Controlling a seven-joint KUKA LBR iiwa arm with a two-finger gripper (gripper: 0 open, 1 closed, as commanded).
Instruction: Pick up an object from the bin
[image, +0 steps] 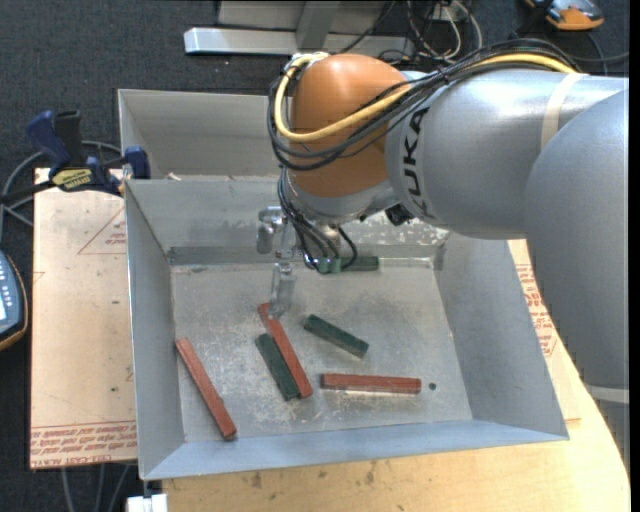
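Lying slantwise near the middle of the bin's floor, a red stick (287, 352) runs its long axis from an upper end toward the back down to a lower end toward the front and slightly right. The gripper (281, 300) hangs just above and beside that upper end, so the stick stretches away from it toward the front wall. From where I stand I can't tell how wide the gripper is set, and I see nothing held in it. To my eye a grasp here would have to close across the stick's narrow width, not along its length. A dark green stick (277, 368) lies pressed against the red one's left side, nearly parallel, which could get in the way. Farther out, a second green stick (336, 336) sits to the right, another red stick (371, 383) lies flat near the front, and a third red one (206, 388) slants by the left wall of the grey bin (150, 330).
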